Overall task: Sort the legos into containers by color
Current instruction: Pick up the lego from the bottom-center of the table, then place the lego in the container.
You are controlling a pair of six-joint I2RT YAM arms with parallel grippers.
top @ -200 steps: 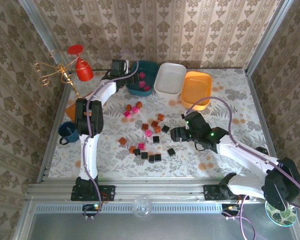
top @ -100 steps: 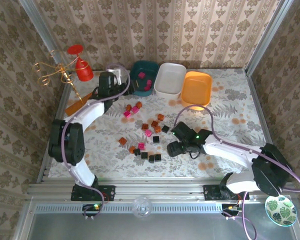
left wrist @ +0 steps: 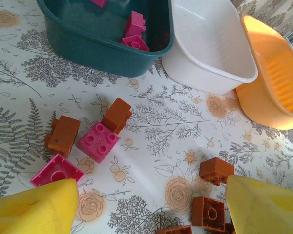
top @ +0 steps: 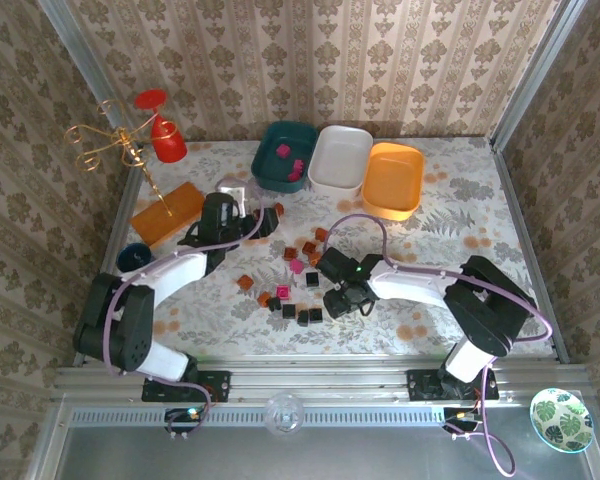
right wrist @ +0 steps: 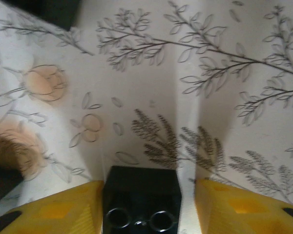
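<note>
Small legos in pink, black and orange-brown lie scattered on the floral table [top: 210,300]. My left gripper [top: 263,222] [left wrist: 152,191] hangs open and empty above a pink lego [left wrist: 98,141] and an orange-brown lego [left wrist: 216,170]. Beyond it stand the teal container [left wrist: 88,46] [top: 268,172] holding pink legos [left wrist: 135,23], the white container [left wrist: 210,48] [top: 340,160] and the orange container [left wrist: 273,78] [top: 393,180]. Low on the table, my right gripper [top: 338,298] [right wrist: 146,189] straddles a black lego [right wrist: 141,187]. Its left finger [right wrist: 63,209] touches the lego, and a narrow gap remains at the right finger.
An orange slab [top: 167,212] and a dark blue mug [top: 132,258] sit at the left edge, with a red vessel [top: 165,140] and gold wire stand [top: 110,145] behind. More black legos [top: 302,315] lie left of my right gripper. Patterned walls close in three sides.
My left arm has swung back from the teal container to the loose legos, jaws widening. My right gripper has dropped over a black lego and its jaws have narrowed around it.
</note>
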